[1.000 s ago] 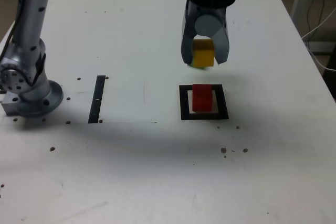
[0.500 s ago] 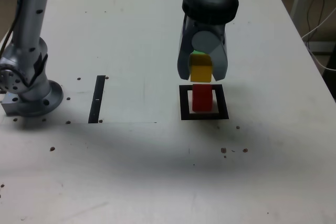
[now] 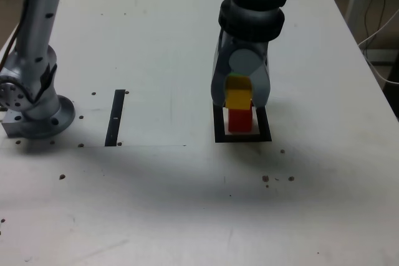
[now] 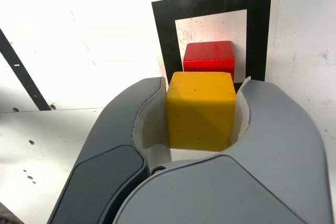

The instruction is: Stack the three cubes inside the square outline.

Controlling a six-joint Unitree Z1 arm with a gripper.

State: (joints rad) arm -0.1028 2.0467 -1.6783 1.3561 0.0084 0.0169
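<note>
Fingers of the gripper (image 3: 240, 99) were clenched on the yellow cube (image 3: 237, 99), 1 grey finger (image 4: 126, 129) pressed against each side of it, as the wrist view showed plainly. Largest in the exterior view was the white table (image 3: 187, 204), with the arm's base at centre left of the frame and the gripper reaching down at centre right. Below it lay the square outline (image 3: 218, 130), a black frame with a white centre, and a narrow black strip (image 3: 115, 118) lay well apart toward the left of the frame. Inside the outline stood the red cube (image 3: 239, 121), and the yellow cube hung directly above it, touching or just short of touching; the pictures could not settle which. A sliver of a green cube was visible behind the yellow one in the exterior view.

By my judgement the step in hand was placing the 2nd cube on the 1st. The next move called for settling the yellow cube squarely on the red one, then releasing without nudging either.
</note>
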